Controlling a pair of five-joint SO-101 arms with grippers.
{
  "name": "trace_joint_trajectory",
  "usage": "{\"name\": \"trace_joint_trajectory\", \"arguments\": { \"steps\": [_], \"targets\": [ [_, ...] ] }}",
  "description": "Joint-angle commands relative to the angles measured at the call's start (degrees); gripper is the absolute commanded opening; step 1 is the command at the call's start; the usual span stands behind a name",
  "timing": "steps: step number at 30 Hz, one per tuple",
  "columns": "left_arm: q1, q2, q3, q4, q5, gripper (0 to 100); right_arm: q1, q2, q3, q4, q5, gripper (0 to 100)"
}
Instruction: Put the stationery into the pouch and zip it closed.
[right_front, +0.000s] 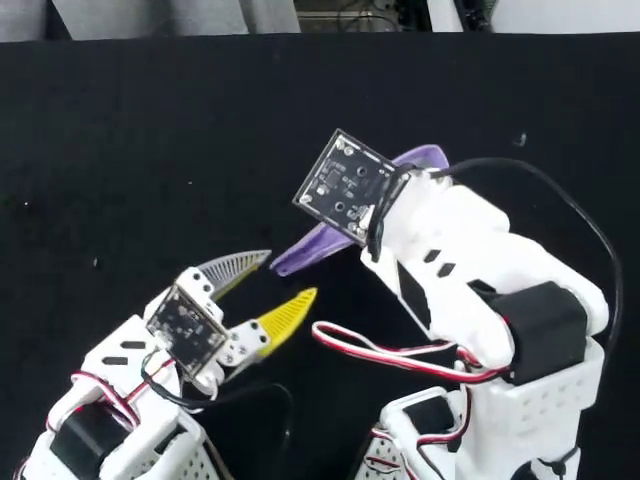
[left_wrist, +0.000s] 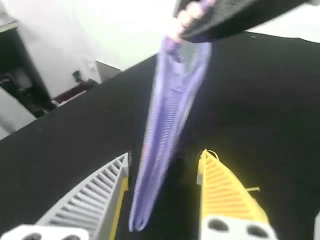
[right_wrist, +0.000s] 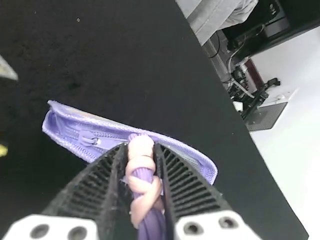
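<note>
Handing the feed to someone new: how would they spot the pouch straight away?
On the black table, look to the white arm on the high view's right side, with the black right pincer. The pouch is clamped in it, one end stretching toward the left pincer. It is the one purple, flat, zippered thing; that pincer is grey and yellow.

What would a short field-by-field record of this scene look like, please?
pouch: purple, held up near its middle
right gripper: shut on a pinkish piece near the pouch's middle
left gripper: open, grey and yellow fingers either side of the pouch's lower end
table: black
zip state: cannot tell
</note>
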Motion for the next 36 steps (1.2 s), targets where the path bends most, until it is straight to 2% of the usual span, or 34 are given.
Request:
{"name": "trace_joint_trajectory", "arguments": {
  "steps": [1, 9, 18, 20, 26, 32, 36],
  "targets": [
    [3.2, 2.0, -2.8, -4.8, -0.9, 23, 1.1, 5.7, -0.6, -2.6, -0.7, 1.8],
    [3.2, 11.2, -0.9, -16.0, -0.5, 23, 1.1, 5.4, -0.5, -2.4, -0.7, 1.8],
    [3.2, 23.0, -4.4, -21.7, -0.9, 22, 1.2, 5.4, -0.4, -2.3, -0.7, 1.8],
    [3.2, 24.2, -4.6, -21.9, -0.9, 20, 1.2, 5.3, -0.4, -2.3, -0.7, 1.8],
    [3.2, 24.4, -4.7, -22.0, -0.9, 3, 1.5, 5.3, -0.5, -0.7, -0.7, 1.8],
    [3.1, 24.4, -4.1, -20.9, -0.9, 3, 1.6, 5.3, -0.5, -0.5, -0.8, 1.8],
    [0.6, 24.4, -4.1, -16.9, -1.0, 3, 1.6, 5.3, -0.7, 0.5, -1.0, 1.7]
  ]
}}
